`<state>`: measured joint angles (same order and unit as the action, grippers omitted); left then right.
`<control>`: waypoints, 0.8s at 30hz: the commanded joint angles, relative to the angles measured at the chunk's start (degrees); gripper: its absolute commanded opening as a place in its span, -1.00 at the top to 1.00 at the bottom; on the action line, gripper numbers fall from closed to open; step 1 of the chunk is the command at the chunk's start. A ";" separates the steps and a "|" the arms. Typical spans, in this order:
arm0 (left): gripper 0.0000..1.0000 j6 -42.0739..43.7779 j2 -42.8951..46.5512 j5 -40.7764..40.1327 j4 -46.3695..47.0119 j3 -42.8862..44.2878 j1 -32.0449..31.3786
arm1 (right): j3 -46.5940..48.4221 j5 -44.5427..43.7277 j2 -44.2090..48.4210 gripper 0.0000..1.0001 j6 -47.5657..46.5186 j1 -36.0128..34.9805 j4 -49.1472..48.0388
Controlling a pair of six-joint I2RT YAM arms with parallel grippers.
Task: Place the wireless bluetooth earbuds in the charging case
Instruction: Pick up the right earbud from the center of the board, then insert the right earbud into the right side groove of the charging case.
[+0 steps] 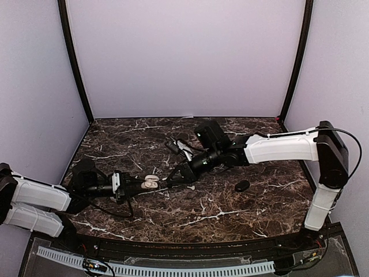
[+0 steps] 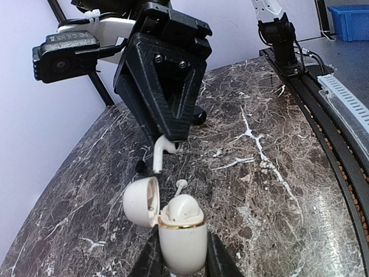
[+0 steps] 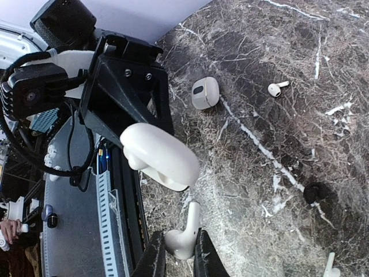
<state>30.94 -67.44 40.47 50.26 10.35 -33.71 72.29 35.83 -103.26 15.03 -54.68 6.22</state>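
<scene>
My left gripper is shut on the body of a white charging case with a gold rim. Its lid hangs open to the left. My right gripper is shut on the head of a white earbud. The earbud's stem points down, just above and behind the open case. In the top view both grippers meet left of centre, the left gripper with the case and the right gripper close beside it.
A loose white earbud lies on the marble just behind the held case. A closed white case, another white earbud and a small black earbud lie further off. A black oval object rests right of centre.
</scene>
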 commanded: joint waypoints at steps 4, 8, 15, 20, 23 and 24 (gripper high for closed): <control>1.00 3.12 -0.16 -0.06 -1.17 2.19 -2.05 | -2.51 6.68 1.00 0.83 4.38 0.27 -2.13; 1.00 3.07 -0.15 0.01 -1.37 2.44 -2.41 | -2.48 6.47 0.21 0.83 5.81 0.27 -3.69; 1.00 3.16 -0.58 -0.25 -1.30 2.42 -2.56 | -2.50 7.86 -0.38 0.86 6.74 0.02 -5.29; 1.00 3.09 -0.67 0.02 -0.77 2.53 -2.67 | -2.20 8.05 -0.80 0.86 7.15 -0.26 -5.70; 1.00 3.05 -0.84 0.19 -0.78 2.73 -2.73 | -1.62 7.67 -1.36 0.86 7.30 -0.56 -5.69; 1.00 3.07 -0.86 0.21 -0.78 2.74 -2.81 | -1.32 7.41 -1.56 0.86 7.30 -0.69 -5.57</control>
<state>33.47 -68.27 39.97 49.52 11.31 -36.10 70.08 42.68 -103.50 21.76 -54.81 2.55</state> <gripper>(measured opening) 0.245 0.122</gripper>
